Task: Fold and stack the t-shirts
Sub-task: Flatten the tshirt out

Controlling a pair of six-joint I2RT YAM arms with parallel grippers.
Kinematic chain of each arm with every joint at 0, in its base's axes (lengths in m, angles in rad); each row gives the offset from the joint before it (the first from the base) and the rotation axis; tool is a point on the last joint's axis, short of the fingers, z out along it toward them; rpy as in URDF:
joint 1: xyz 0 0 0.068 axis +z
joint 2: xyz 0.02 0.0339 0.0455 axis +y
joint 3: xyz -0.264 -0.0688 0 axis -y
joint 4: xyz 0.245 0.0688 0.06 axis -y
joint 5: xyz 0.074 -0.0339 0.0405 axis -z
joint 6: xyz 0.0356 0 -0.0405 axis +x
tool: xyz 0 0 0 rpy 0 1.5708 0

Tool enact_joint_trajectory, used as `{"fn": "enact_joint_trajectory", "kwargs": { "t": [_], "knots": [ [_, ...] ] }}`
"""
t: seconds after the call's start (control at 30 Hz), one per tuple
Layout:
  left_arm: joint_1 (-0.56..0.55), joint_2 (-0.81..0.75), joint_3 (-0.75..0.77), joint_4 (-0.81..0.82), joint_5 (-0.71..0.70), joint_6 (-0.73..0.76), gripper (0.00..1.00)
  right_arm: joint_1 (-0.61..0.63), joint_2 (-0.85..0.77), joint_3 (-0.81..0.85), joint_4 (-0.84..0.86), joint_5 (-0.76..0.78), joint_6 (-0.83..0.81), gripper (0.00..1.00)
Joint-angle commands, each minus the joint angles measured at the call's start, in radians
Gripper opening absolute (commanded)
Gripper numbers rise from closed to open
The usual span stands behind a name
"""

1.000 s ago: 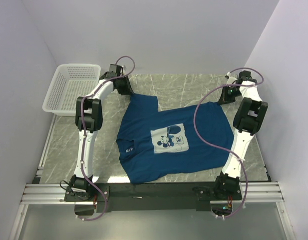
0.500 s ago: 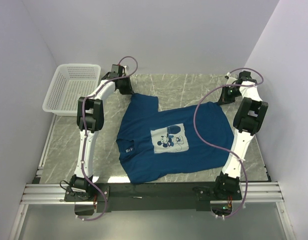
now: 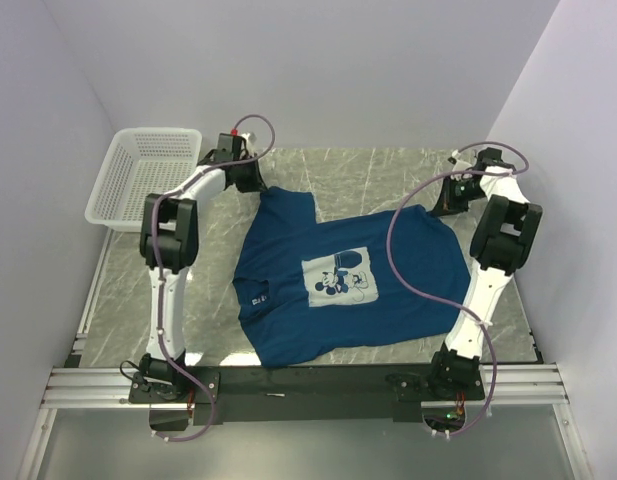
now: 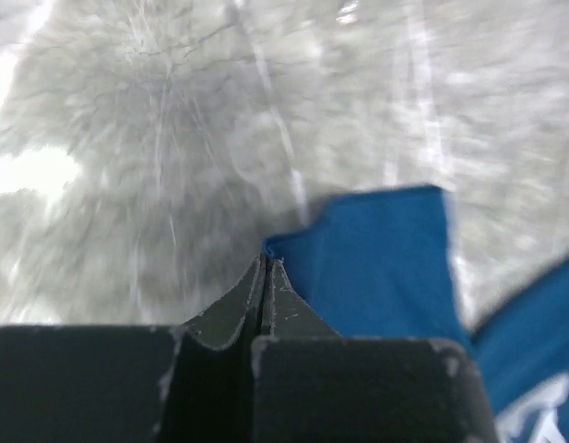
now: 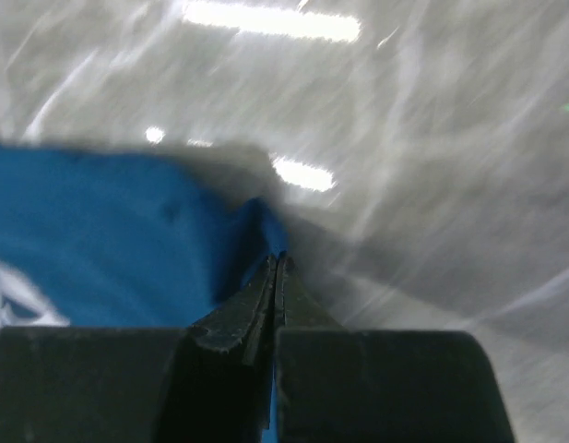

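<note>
Left end effector (image 4: 264, 262) clamps t-shirt (image 3: 413, 262); right end effector (image 5: 276, 262) too.

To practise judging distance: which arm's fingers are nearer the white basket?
Left. The left fingers pinch the t-shirt corner beside the basket; the right fingers grip it across the table.

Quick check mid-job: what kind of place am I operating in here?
Probably a lab test cell, not a home: plain pale walls boxing in a marble-patterned table, and a metal rail carrying both arm bases.
</note>
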Motion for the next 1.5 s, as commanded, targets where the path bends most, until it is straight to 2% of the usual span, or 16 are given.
{"fn": "enact_joint_trajectory", "kwargs": {
  "t": [0.0,0.27,0.43,0.53,0.7,0.83,0.87,0.97,1.03,1.13,1.3,1.47],
  "knots": [
    [-0.003,-0.254,-0.107,0.204,-0.048,-0.008,0.0,0.011,-0.201,-0.141,0.073,-0.081,-0.021,0.0],
    [0.002,-0.61,-0.4,0.317,-0.093,-0.011,0.0,0.084,-0.645,-0.543,0.208,-0.076,-0.076,0.0],
    [0.002,-0.791,-0.475,0.329,-0.088,-0.04,0.0,0.081,-0.91,-0.565,0.174,-0.081,-0.079,0.0],
    [0.002,-0.911,-0.481,0.321,-0.1,-0.063,0.0,0.081,-1.013,-0.456,0.107,-0.088,-0.073,0.0],
    [0.002,-1.1,-0.388,0.272,-0.174,-0.086,0.0,0.069,-1.075,-0.13,-0.01,-0.064,-0.049,0.0],
    [0.003,-1.198,-0.2,0.214,-0.256,-0.089,0.0,0.032,-1.071,0.148,-0.076,-0.067,0.004,0.0],
    [0.003,-1.221,-0.158,0.2,-0.269,-0.09,0.0,0.022,-1.07,0.246,-0.076,-0.065,0.017,0.0],
    [0.003,-1.244,-0.005,0.165,-0.286,-0.101,0.0,-0.011,-1.079,0.404,-0.038,-0.058,0.095,0.0],
    [0.002,-1.249,0.092,0.154,-0.281,-0.121,0.0,-0.027,-1.113,0.444,0.013,-0.024,0.166,0.0],
    [0.003,-1.25,0.189,0.146,-0.263,-0.146,0.0,-0.057,-1.185,0.416,0.148,0.026,0.249,0.0],
    [0.002,-1.273,0.236,0.163,-0.275,-0.155,0.0,-0.061,-1.237,0.442,0.234,0.1,0.287,0.0],
    [0.002,-1.289,0.201,0.179,-0.287,-0.147,0.0,-0.061,-1.253,0.417,0.26,0.143,0.287,0.0]
  ]
}}
